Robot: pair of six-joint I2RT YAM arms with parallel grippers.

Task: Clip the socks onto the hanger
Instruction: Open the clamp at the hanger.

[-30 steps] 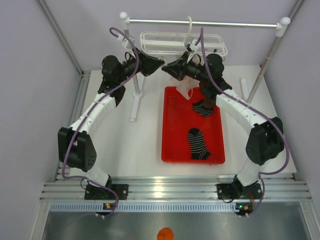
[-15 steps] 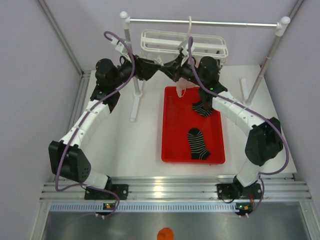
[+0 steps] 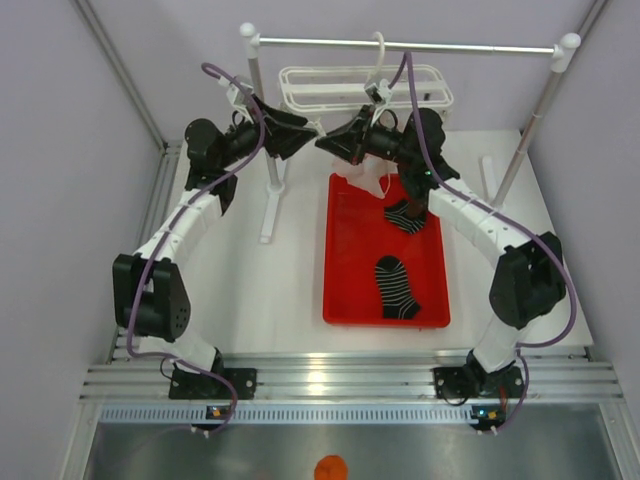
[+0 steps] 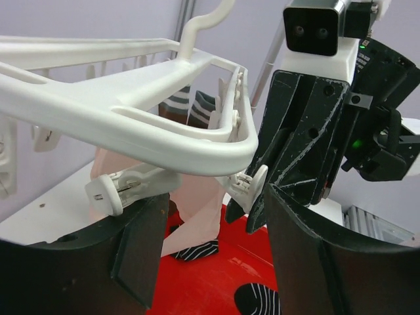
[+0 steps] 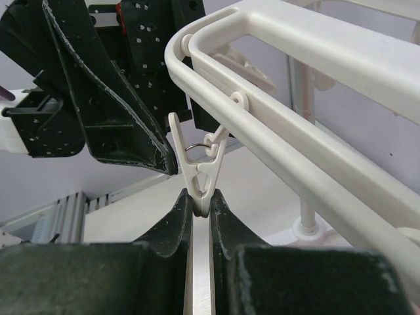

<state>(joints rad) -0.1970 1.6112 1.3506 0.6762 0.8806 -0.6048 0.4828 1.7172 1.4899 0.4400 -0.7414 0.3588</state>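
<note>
White tabletop [image 3: 250,290], pale booth walls. Nearest you, a red tray [image 3: 350,270] carries two black striped socks [image 3: 397,288]. They lie flat, just where they lay a second ago, one part-hidden under your right arm.

Beyond the tray, a pale pink cloth [image 3: 363,178] dangles below the wrists. Above it both arms meet at the left end of the hanger [image 4: 164,141]. Your right fingers [image 5: 172,226] are clenched on the lower end of a white peg [image 5: 197,172] that hangs by a wire ring from the frame. Whether any cloth sits in the peg cannot be told. Your left fingers [image 4: 141,252] stand spread wide, grasping nothing, one either side of the frame's corner.

Over the last second the left wrist has drawn back a little, and the hanger has barely stirred. Farther back, two brown socks [image 4: 176,105] with white-striped cuffs appear already clipped to the frame's far side. The hanger's hook rides the metal crossbar [image 3: 450,47].

Judged from this, half the job looks done and neither arm holds a sock. A peg is being readied, but a trip back to the tray looks necessary.
</note>
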